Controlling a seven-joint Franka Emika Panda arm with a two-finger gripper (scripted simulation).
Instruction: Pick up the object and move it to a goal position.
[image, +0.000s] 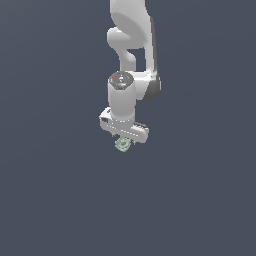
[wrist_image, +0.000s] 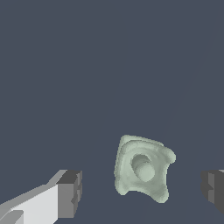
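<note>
The gripper (wrist_image: 142, 188) is hanging open, its two fingers (wrist_image: 70, 194) straddling the single green object (wrist_image: 142, 168) (no contact showing), which is lying on the grey floor (wrist_image: 109, 65). This looks like the reaching step; next it needs lowering, then squeezing shut. One arm (image: 131, 45) behind.

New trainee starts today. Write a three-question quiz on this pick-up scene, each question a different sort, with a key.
1. True or false: in the wrist view the gripper fingers are clamped on the pale green object.
2. In the wrist view the object lies: A) between the two fingers, B) outside both fingers, C) out of sight.
3. Fill in: in the exterior view the object shows just ____ the white gripper.

Key:
1. False; gaps show on both sides.
2. A.
3. Below.
</note>
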